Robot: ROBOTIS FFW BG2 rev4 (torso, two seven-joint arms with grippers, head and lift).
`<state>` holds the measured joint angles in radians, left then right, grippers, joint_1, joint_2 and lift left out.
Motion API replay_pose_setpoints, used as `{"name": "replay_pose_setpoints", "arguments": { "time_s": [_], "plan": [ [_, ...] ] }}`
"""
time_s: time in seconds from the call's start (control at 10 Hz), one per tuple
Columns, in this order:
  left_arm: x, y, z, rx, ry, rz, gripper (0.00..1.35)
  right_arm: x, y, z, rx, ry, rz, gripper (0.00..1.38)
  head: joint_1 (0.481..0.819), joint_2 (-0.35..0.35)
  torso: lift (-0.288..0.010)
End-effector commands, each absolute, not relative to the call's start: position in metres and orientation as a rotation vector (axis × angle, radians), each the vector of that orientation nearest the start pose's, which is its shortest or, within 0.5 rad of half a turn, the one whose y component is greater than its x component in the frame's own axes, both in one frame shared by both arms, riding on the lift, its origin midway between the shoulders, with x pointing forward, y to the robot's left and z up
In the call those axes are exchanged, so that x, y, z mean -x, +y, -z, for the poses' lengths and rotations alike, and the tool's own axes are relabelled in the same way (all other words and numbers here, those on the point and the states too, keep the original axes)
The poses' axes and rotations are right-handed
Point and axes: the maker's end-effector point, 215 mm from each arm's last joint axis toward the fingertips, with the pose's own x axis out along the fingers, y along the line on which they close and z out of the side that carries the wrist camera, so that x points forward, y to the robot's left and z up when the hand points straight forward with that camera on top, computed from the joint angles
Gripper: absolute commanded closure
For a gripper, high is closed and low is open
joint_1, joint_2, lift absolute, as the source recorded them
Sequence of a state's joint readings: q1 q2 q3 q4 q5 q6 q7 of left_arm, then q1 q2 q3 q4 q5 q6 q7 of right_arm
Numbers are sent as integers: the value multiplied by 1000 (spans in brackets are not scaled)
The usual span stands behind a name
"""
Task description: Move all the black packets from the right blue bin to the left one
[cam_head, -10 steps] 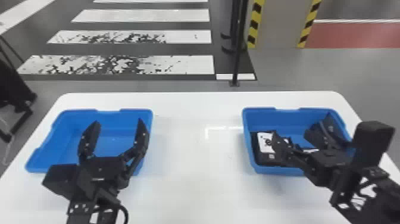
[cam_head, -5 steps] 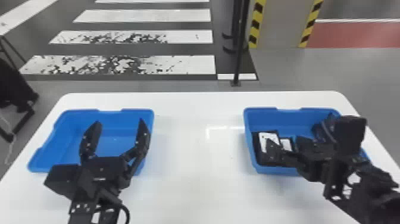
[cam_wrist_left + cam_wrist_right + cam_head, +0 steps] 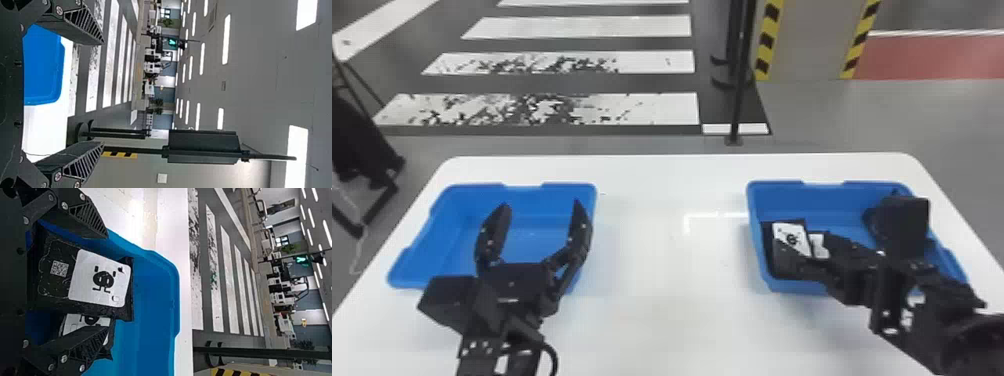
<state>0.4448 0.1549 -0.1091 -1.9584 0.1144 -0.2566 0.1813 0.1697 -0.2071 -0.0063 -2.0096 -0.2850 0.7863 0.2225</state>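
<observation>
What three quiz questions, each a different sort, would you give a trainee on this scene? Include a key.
1. Multiple choice: where do the two visible black packets lie?
A) On the floor
B) In the right blue bin
C) On the table between the bins

2. True or false: the left gripper and the right gripper both have their fingers apart.

3. Fill in: the labels on the packets are mainly ____ in colour.

Key: 1 B; 2 true; 3 white.

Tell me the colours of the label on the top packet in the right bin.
The label is white with black markings, best seen in the right wrist view.
</observation>
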Motion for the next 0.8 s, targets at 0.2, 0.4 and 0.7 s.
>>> {"name": "replay_pose_setpoints", "arguments": {
  "time_s": [0.2,0.4,0.7],
  "plan": [
    [-453,227,291,55,-183,-25,150,-496,-195,422,-97,536,-331,222,695,37,-168],
    [-452,227,291,56,-187,-25,150,-493,-189,424,-102,553,-343,277,695,39,-168],
    [-453,229,290,57,-192,-26,150,-489,-187,431,-97,574,-345,351,695,48,-168]
  ]
}}
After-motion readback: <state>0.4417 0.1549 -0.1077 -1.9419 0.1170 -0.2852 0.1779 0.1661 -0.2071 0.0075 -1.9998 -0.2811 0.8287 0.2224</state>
